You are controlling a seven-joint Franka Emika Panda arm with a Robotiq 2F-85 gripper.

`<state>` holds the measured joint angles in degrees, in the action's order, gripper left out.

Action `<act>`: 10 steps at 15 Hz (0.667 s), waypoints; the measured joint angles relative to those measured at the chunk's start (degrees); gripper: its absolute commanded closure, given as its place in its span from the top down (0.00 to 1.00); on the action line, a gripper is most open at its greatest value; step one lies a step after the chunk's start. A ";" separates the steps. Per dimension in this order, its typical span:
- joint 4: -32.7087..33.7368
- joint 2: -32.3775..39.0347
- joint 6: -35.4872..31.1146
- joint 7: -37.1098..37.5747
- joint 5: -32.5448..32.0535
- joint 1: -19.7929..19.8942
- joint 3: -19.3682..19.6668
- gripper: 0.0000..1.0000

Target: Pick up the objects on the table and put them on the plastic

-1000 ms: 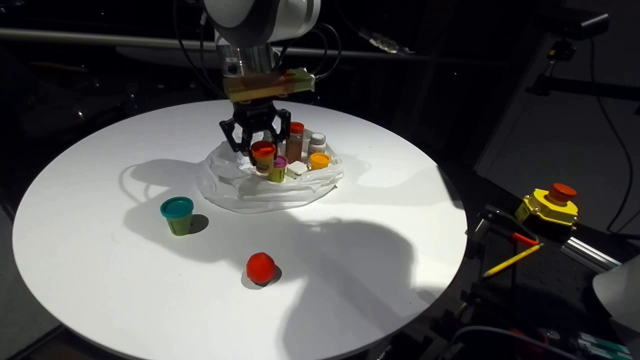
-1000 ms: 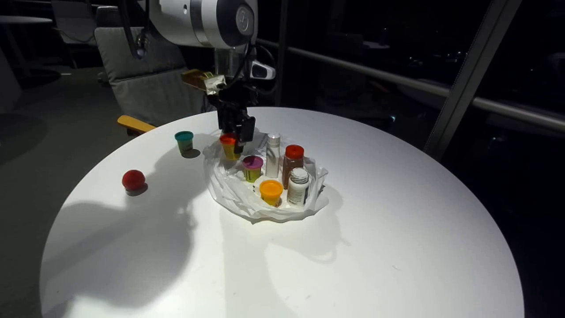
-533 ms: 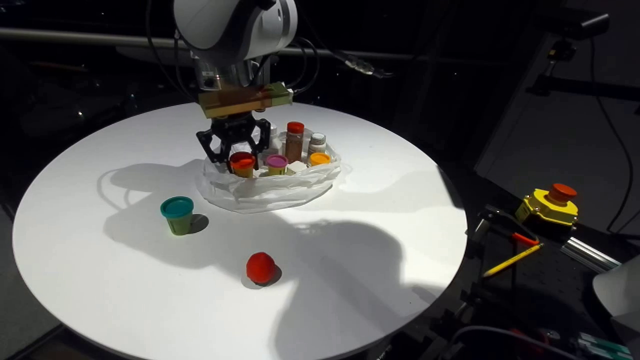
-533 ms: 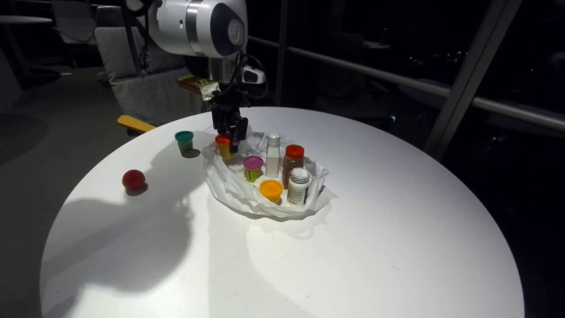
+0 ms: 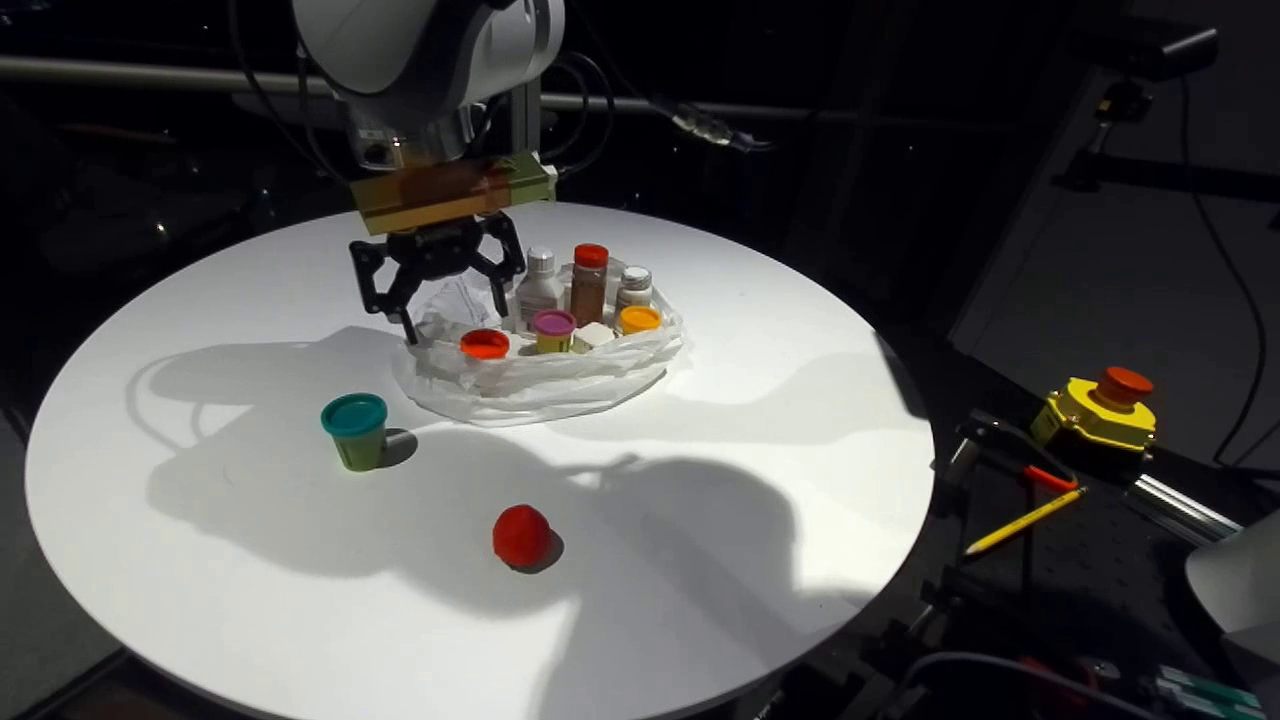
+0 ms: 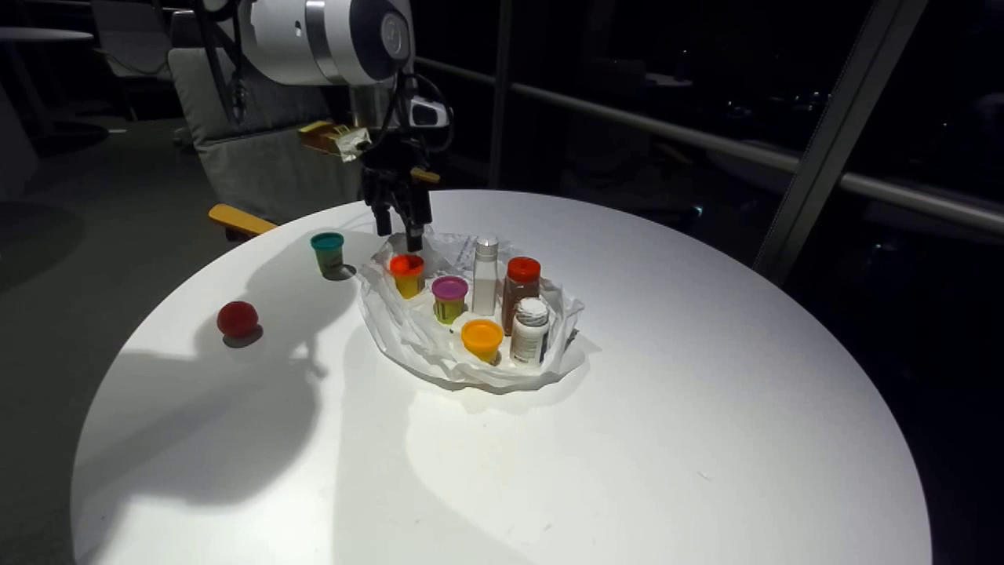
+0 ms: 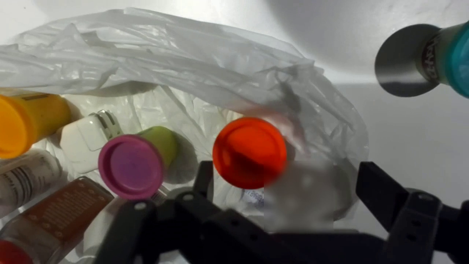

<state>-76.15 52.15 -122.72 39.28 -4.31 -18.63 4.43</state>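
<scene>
Above the far-left part of the crumpled white plastic (image 5: pixel 530 392), my gripper (image 5: pixel 457 322) stands open, its fingers spread wide and holding nothing. Just below it, a tub with a red lid (image 6: pixel 407 275) rests upright on the plastic; in the wrist view its lid (image 7: pixel 249 146) shows near the left finger. Also on the plastic are a purple-lidded tub (image 6: pixel 449 298), an orange-lidded tub (image 6: pixel 481 339), a white bottle (image 6: pixel 485 278), a red-capped jar (image 6: pixel 521 290), a small white jar (image 6: pixel 530 333) and a white plug (image 7: pixel 86 143). On the bare table sit a teal-lidded tub (image 5: pixel 355 430) and a red ball (image 5: pixel 521 536).
The round white table (image 5: pixel 740 630) carries everything. Beside it, lower down, a yellow box with a red button (image 5: pixel 1095 412) and a yellow pencil (image 5: pixel 1025 521) lie on a dark surface. A grey chair (image 6: pixel 259 141) stands behind the table's edge.
The gripper moved left in both exterior views with the red-lidded tub, lowered it onto the plastic, then opened and rose off it. The ball and the teal-lidded tub have stayed put.
</scene>
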 measured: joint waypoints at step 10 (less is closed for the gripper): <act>7.22 2.65 2.20 -3.46 -1.28 -3.27 -2.58 1.00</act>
<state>-68.92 54.79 -120.52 35.82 -5.59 -21.91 1.85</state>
